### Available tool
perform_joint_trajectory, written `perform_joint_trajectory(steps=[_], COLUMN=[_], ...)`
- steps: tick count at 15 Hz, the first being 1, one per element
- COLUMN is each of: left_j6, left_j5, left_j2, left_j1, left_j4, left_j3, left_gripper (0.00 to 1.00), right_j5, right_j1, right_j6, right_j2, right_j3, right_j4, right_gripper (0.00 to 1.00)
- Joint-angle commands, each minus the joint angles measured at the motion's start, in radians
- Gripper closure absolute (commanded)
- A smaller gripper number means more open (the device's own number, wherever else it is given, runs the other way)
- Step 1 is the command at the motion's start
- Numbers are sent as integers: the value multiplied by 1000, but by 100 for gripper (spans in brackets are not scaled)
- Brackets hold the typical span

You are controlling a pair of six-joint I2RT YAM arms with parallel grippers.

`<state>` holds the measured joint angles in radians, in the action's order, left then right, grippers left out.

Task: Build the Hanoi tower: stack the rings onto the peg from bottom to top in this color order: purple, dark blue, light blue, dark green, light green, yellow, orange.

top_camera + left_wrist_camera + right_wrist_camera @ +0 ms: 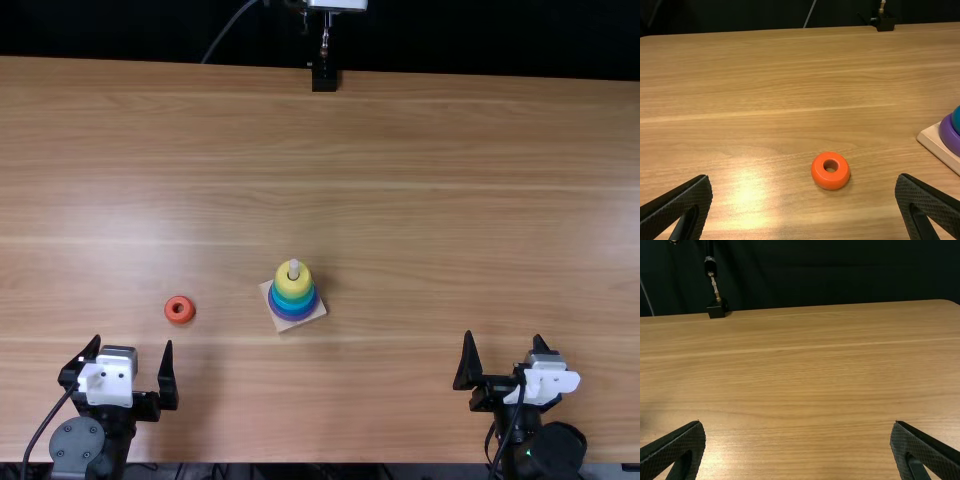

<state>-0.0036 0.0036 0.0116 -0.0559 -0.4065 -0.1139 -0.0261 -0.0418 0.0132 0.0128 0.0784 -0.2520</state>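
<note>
In the top view my left gripper stands open near the table's front edge, nothing between its fingers. Just beyond it the orange ring lies flat on the table. The peg rises from a square wooden base holding a stack with a yellow ring on top, then teal and blue ones, and purple below. My right gripper, also open, is far right of the stack. In the left wrist view the orange ring lies beyond my left gripper. The right wrist view has my right gripper with bare table between its fingers.
The wooden table stretches beyond both arms. At its far edge stands a black clamp with a metal post. A dark curtain hangs behind the table.
</note>
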Motion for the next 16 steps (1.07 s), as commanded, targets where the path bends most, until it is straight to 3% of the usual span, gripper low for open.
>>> perform_joint_trajectory(steps=[1, 9, 12, 16], left_j6=[2, 0, 15, 15], left_j5=[0, 0, 11, 11], left_j2=[-12, -12, -12, 73], left_j1=[11, 22, 24, 83], left_j4=[-48, -48, -35, -35], left_j3=[114, 114, 112, -105], left_gripper=[0, 0, 0, 0], right_j5=[0, 0, 0, 0], right_j1=[-10, -10, -10, -10], right_j6=[0, 0, 0, 0], right_j2=[-13, -13, -13, -13], right_j3=[-63, -63, -63, -63], right_j4=[-71, -71, -71, -73], right_gripper=[0, 0, 0, 0])
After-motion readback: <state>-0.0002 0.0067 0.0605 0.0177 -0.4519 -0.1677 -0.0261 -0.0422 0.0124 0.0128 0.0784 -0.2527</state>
